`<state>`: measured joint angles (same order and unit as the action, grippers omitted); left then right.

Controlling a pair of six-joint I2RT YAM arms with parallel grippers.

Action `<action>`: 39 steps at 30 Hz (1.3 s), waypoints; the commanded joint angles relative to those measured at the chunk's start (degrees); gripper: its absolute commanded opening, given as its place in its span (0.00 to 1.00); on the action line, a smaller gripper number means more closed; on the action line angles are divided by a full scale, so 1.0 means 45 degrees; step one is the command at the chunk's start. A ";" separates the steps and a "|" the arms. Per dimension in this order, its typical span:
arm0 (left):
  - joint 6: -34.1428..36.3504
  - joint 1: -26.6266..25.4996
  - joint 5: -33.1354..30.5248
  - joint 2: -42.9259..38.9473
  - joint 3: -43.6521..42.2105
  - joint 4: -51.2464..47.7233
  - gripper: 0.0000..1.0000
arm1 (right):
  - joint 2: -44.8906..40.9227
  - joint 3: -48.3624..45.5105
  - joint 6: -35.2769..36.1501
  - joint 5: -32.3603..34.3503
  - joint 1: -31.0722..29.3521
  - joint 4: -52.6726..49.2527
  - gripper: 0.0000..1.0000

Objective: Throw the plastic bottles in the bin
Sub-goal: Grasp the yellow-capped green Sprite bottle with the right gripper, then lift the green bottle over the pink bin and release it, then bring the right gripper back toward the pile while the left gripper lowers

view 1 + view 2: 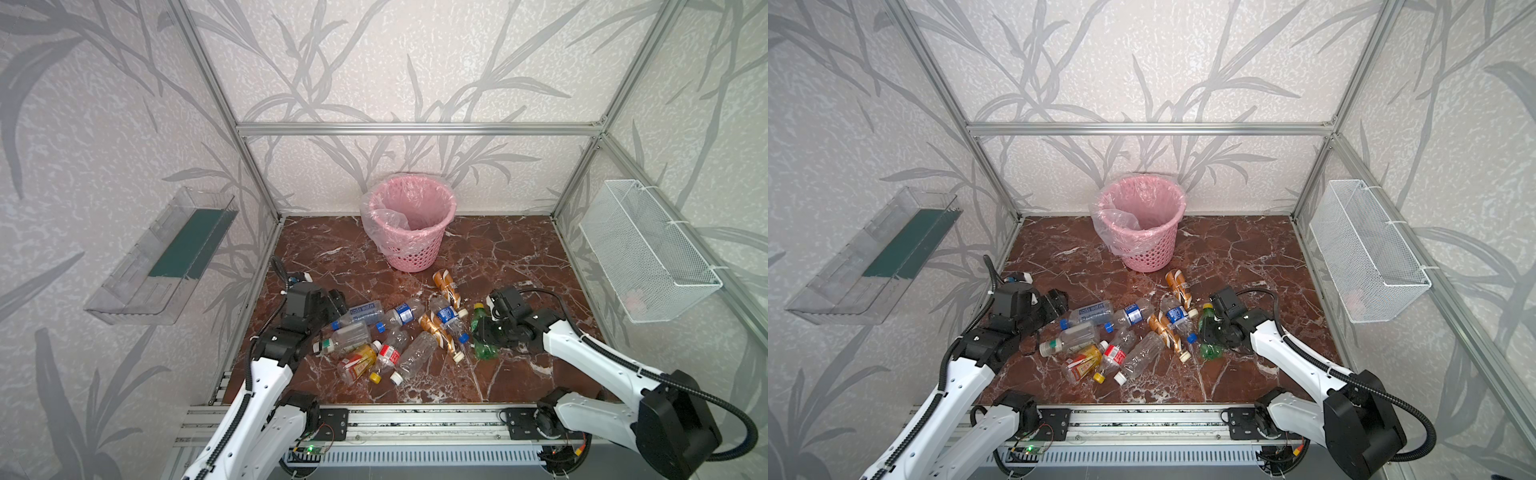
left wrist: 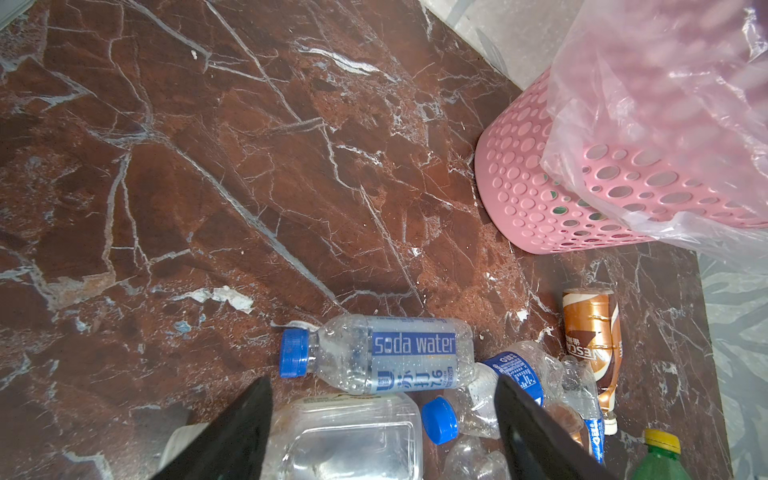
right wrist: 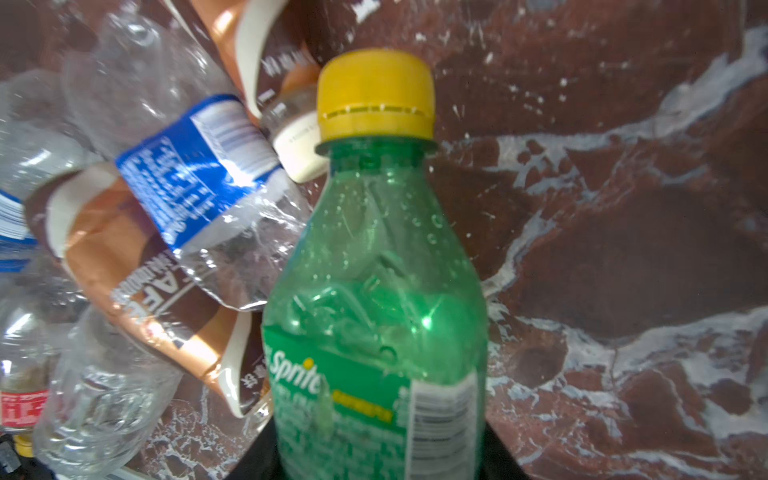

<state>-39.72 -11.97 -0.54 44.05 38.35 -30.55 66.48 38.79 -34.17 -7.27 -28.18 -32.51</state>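
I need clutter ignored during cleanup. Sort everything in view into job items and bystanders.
Job:
- plastic bottles lying loose
- green Sprite bottle, gripped by the right gripper
- pink bin

Just lying about:
- clear tray, mounted at the left
- white wire basket, mounted at the right

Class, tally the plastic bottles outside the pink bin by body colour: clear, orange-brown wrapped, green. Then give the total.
Clear bottles: 7
Orange-brown wrapped bottles: 2
Green bottle: 1, gripped by the right hand
Total: 10
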 commanded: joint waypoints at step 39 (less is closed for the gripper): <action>-0.0011 -0.0056 0.0458 -0.0648 0.0117 -0.1722 0.84 | 0.0859 0.5305 0.0620 0.0372 -0.0274 -0.1321 0.77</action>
<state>-39.66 -11.97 0.16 41.98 39.79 -35.79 72.71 66.81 -29.43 -2.96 -28.95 -41.39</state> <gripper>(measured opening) 0.837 0.770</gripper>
